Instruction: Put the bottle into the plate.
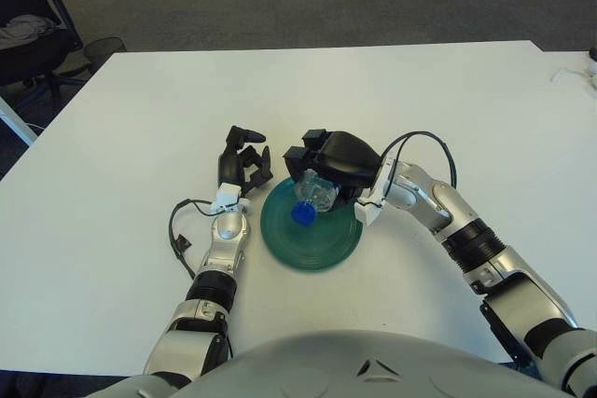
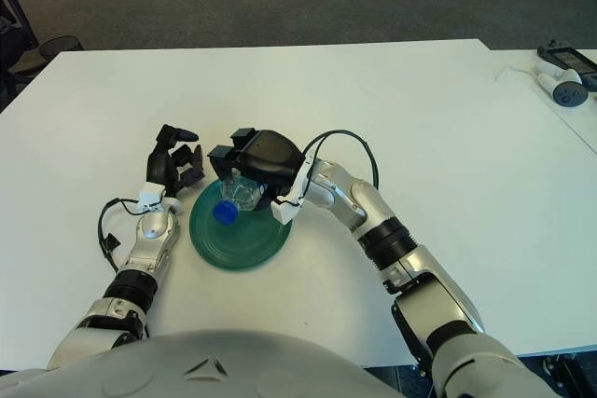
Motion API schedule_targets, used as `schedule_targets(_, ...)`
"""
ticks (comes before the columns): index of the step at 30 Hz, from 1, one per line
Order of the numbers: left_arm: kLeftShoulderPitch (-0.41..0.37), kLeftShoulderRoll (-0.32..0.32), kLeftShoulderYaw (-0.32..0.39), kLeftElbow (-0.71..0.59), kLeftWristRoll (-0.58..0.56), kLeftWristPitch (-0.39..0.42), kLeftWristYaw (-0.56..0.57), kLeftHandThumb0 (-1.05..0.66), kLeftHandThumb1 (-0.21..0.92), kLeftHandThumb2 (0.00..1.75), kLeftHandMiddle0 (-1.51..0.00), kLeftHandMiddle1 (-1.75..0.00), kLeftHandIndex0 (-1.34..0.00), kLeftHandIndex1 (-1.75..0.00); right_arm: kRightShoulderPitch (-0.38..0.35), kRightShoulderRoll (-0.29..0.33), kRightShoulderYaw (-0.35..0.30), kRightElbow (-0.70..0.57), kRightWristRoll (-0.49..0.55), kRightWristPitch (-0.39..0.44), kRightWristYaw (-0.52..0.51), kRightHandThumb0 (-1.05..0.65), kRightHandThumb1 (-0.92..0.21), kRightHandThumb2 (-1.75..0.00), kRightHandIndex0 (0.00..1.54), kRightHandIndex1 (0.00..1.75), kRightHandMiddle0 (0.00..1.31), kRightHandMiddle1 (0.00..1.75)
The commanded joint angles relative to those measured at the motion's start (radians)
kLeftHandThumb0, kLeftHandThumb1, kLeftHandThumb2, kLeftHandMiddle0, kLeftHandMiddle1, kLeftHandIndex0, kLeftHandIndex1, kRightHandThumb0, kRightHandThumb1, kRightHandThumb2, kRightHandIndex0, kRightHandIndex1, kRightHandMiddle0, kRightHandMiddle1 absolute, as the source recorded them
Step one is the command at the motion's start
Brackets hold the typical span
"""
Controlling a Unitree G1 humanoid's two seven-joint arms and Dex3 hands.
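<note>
Clear crinkled plastic bottle (image 1: 315, 198) with blue cap is tilting over the round green plate (image 1: 312, 235) at frame centre, right hand (image 1: 328, 167) grasping it; left hand (image 1: 241, 164) is sitting relaxed just left, on the white table (image 1: 140, 109).

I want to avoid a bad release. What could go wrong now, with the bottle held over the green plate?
1. The right hand grips the bottle tilted, its blue cap pointing up over the middle of the green plate; on release it may roll off onto the table.
2. The left hand shows just left of the plate, so a rolling bottle might hit it.
</note>
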Motion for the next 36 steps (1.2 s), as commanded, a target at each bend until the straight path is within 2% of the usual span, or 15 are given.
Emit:
schedule_targets(1, 0.126, -0.009, -0.014, 0.111, 0.048, -0.005, 0.022, -0.40, 0.61, 0.94, -0.89, -1.75, -0.39, -1.75, -0.015, 0.004, -0.012, 0.002, 0.007, 0.009, -0.024, 0.00, -0.25, -1.39, 0.65, 1.73, 0.45, 1.73)
schedule_targets(3, 0.125, -0.008, -0.016, 0.114, 0.053, -0.007, 0.028, -0.40, 0.61, 0.93, -0.90, -1.75, -0.39, -1.75, -0.015, 0.004, -0.018, -0.003, 0.011, 0.007, -0.035, 0.00, -0.27, -1.36, 0.64, 1.74, 0.46, 1.68)
schedule_targets(12, 0.119, -0.020, -0.005, 0.131, 0.001, -0.075, -0.030, -0.40, 0.62, 0.92, -0.85, -1.75, -0.39, -1.75, -0.010, -0.019, -0.025, -0.028, 0.088, 0.004, 0.030, -0.01, -0.57, -0.95, 0.46, 1.75, 0.34, 1.53)
schedule_targets(15, 0.113, -0.025, 0.002, 0.143, -0.034, -0.106, -0.074, -0.40, 0.64, 0.90, -0.81, -1.75, -0.38, -1.75, -0.011, -0.027, -0.024, -0.031, 0.117, -0.002, 0.059, -0.39, -0.65, -0.66, 0.28, 1.53, 0.12, 1.37)
schedule_targets(19, 0.102, -0.032, 0.012, 0.172, -0.063, -0.151, -0.112, -0.40, 0.65, 0.89, -0.76, -1.75, -0.37, -1.75, -0.008, -0.041, -0.021, -0.039, 0.166, -0.014, 0.110, -0.58, -0.77, -0.45, 0.23, 1.24, 0.03, 1.18)
schedule_targets(23, 0.090, -0.042, 0.013, 0.201, -0.051, -0.178, -0.106, -0.39, 0.66, 0.87, -0.72, -1.75, -0.36, -1.75, 0.029, -0.038, 0.009, -0.032, 0.142, -0.038, 0.102, -0.69, -0.88, -0.31, 0.23, 0.77, 0.01, 0.87)
schedule_targets(24, 0.115, 0.025, -0.065, 0.047, 0.191, 0.036, -0.022, -0.39, 0.67, 0.87, -0.71, -1.75, -0.36, -1.75, 0.036, -0.036, 0.016, -0.031, 0.133, -0.038, 0.101, -0.72, -0.90, -0.31, 0.24, 0.64, 0.00, 0.79)
schedule_targets(25, 0.133, 0.075, -0.124, -0.069, 0.373, 0.197, 0.042, -0.47, 0.76, 0.83, -0.46, -1.45, -0.23, -1.49, 0.040, -0.035, 0.021, -0.031, 0.128, -0.038, 0.101, -0.74, -0.91, -0.32, 0.25, 0.48, 0.00, 0.71)
schedule_targets(26, 0.126, 0.107, -0.168, -0.091, 0.442, 0.304, 0.043, -0.50, 0.79, 0.82, -0.36, -1.34, -0.18, -1.39, 0.041, -0.038, 0.024, -0.034, 0.127, -0.036, 0.109, -0.75, -0.91, -0.33, 0.25, 0.42, 0.00, 0.68)
schedule_targets(27, 0.118, 0.122, -0.191, -0.092, 0.465, 0.362, 0.034, -0.53, 0.82, 0.85, -0.29, -1.16, -0.15, -1.21, 0.041, -0.040, 0.025, -0.035, 0.127, -0.035, 0.114, -0.77, -0.91, -0.34, 0.24, 0.36, 0.00, 0.64)
schedule_targets(28, 0.099, 0.080, -0.116, 0.033, 0.229, 0.294, -0.133, -0.56, 0.85, 0.90, -0.23, -0.82, -0.09, -0.92, 0.038, -0.049, 0.027, -0.040, 0.132, -0.034, 0.131, -0.78, -0.91, -0.36, 0.24, 0.26, 0.00, 0.58)
schedule_targets(29, 0.089, 0.048, -0.058, 0.115, 0.060, 0.248, -0.252, -0.64, 0.88, 0.93, -0.21, -0.55, -0.06, -0.73, 0.036, -0.055, 0.028, -0.044, 0.135, -0.033, 0.143, -0.82, -0.92, -0.41, 0.20, 0.17, 0.00, 0.47)
schedule_targets(30, 0.150, 0.049, -0.040, 0.065, -0.006, 0.211, -0.283, -0.69, 0.89, 0.95, -0.20, -0.38, -0.04, -0.61, 0.038, -0.067, 0.028, -0.055, 0.141, -0.036, 0.159, -0.84, -0.92, -0.44, 0.18, 0.12, 0.00, 0.40)
schedule_targets(33, 0.279, 0.074, -0.044, -0.065, 0.017, 0.170, -0.241, -0.77, 0.91, 1.02, -0.18, -0.16, -0.01, -0.44, 0.046, -0.089, 0.024, -0.086, 0.161, -0.042, 0.193, -0.93, -0.92, -0.58, 0.09, 0.04, 0.00, 0.17)
schedule_targets(36, 0.317, 0.074, -0.050, -0.094, 0.073, 0.150, -0.176, -0.80, 0.92, 1.07, -0.15, -0.07, 0.00, -0.37, 0.048, -0.108, 0.008, -0.118, 0.209, -0.043, 0.231, -1.00, -0.92, -0.66, 0.03, 0.01, 0.00, 0.06)
